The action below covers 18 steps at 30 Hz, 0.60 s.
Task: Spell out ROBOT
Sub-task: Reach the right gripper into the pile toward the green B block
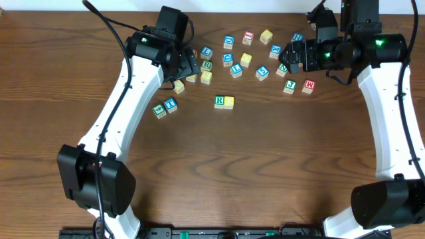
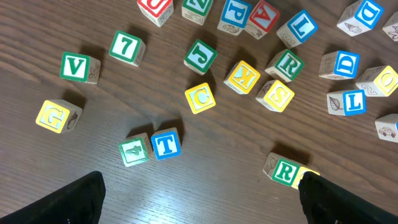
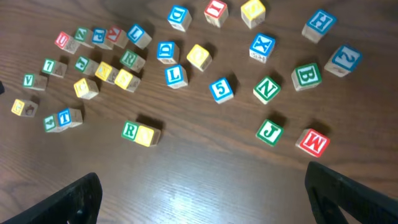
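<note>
A green-edged R cube (image 1: 219, 101) sits mid-table with a plain yellow-faced cube (image 1: 229, 101) touching its right side; the R cube (image 2: 285, 171) lies below and to the right of my left gripper. Further left, a blue-edged T cube (image 1: 170, 105) rests against a green cube (image 1: 159, 110). A second yellow cube (image 3: 198, 56) lies loose in the scatter. The green B cube (image 3: 306, 75) shows in the right wrist view, above the J (image 3: 270, 132). My left gripper (image 2: 199, 208) and right gripper (image 3: 205, 202) both hover open and hold nothing.
Several other lettered cubes are scattered across the back of the table (image 1: 219, 166), including the M (image 1: 308, 85), J (image 1: 289, 85), X (image 1: 275, 50) and a cluster under the left gripper (image 1: 188, 66). The right gripper (image 1: 287, 58) hangs over the right part of the scatter.
</note>
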Each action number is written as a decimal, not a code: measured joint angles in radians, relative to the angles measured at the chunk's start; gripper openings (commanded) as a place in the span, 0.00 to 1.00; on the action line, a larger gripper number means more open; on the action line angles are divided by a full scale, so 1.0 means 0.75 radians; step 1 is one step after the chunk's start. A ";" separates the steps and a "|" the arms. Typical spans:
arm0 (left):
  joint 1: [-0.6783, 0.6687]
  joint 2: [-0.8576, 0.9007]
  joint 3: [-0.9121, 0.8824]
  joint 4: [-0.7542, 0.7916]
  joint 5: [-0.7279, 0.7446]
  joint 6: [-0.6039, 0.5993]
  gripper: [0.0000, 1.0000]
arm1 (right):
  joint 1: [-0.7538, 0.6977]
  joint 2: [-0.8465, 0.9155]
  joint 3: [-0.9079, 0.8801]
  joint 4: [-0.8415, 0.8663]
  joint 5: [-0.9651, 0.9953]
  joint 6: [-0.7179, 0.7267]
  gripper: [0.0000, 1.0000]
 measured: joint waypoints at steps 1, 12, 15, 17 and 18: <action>0.000 0.000 0.000 0.000 0.000 0.000 0.98 | 0.000 0.000 0.001 0.001 0.002 0.003 0.99; 0.000 0.000 0.000 0.001 0.000 0.007 0.98 | 0.015 0.000 0.001 0.001 0.030 0.079 0.90; 0.000 0.000 0.000 0.011 0.000 0.030 0.98 | 0.032 0.000 0.001 0.006 0.072 0.130 0.88; 0.003 0.000 0.000 0.022 0.000 0.050 0.98 | 0.055 0.000 0.001 0.015 0.111 0.161 0.88; 0.005 0.000 0.000 0.022 -0.001 0.055 0.98 | 0.062 0.000 0.001 0.015 0.123 0.165 0.88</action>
